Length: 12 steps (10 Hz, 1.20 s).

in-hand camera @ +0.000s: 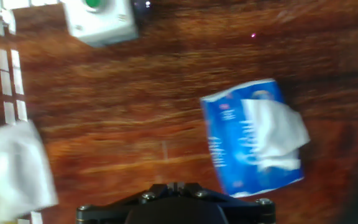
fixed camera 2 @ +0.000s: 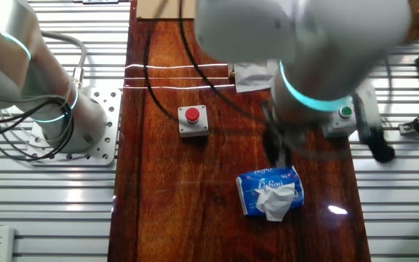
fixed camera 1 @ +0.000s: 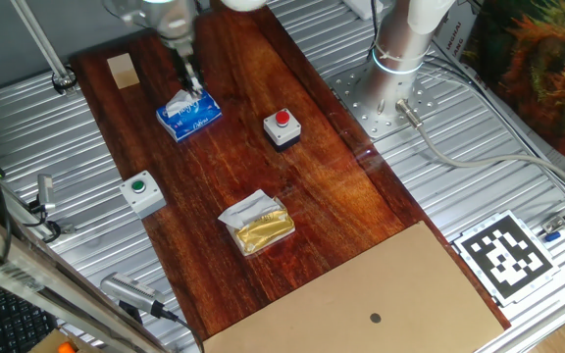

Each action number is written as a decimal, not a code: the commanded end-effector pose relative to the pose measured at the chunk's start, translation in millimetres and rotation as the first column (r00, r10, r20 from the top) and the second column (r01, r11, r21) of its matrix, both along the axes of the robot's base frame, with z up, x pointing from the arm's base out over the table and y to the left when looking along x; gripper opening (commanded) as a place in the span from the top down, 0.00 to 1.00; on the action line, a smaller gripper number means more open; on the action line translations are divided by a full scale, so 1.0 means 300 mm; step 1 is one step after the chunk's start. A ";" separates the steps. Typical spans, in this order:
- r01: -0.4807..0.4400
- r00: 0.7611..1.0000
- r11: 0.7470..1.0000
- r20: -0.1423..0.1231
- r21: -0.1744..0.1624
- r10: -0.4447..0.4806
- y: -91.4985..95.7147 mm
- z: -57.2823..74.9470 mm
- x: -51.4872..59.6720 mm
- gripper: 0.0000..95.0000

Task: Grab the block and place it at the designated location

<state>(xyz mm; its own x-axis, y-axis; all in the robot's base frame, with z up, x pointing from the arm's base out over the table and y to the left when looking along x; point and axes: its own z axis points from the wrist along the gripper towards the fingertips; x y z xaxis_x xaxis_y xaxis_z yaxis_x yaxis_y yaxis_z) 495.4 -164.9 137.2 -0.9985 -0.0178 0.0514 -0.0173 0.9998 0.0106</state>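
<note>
Two things lay between the gripper (fixed camera 1: 190, 80) and a clean grasp: the wrong object sat right under it, and the block (fixed camera 1: 121, 70) stood off to one side. The block rested untouched near the far corner of the dark wooden board (fixed camera 1: 332, 196), close to that board's edge, well apart from the cardboard sheet (fixed camera 1: 361, 309) that covered the opposite end. The gripper hung just above the blue tissue pack (fixed camera 1: 188, 114), its fingers close to the loose white tissue sticking out of the pack; how far apart the fingers stood I could not tell, since motion blur hid them in one fixed view and the hand view showed only the dark base of the hand. It held nothing that I could see. A descent from this spot would likely have caught the tissue pack, or dragged its tissue, instead of the block. A sideways sweep toward the block at low height could have nudged the pack along the board. The block's place near the board's edge also left little margin: a glancing touch by one finger might have pushed it off onto the ribbed metal table (fixed camera 1: 518, 196). Later, the carry down the board would pass the red button box (fixed camera 1: 282, 127), the green button box (fixed camera 1: 141, 192) and the gold packet (fixed camera 1: 259, 226), so a low path risked knocking them.
</note>
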 end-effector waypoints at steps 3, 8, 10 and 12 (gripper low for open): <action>-0.086 0.996 0.996 0.012 0.001 0.086 -0.269 -0.024 -0.016 1.00; -0.102 0.995 0.995 0.017 -0.018 0.102 -0.323 -0.074 0.104 1.00; -0.098 0.995 0.995 0.023 -0.020 0.099 -0.325 -0.089 0.133 1.00; -0.095 0.995 0.995 0.031 -0.026 0.096 -0.326 -0.101 0.141 1.00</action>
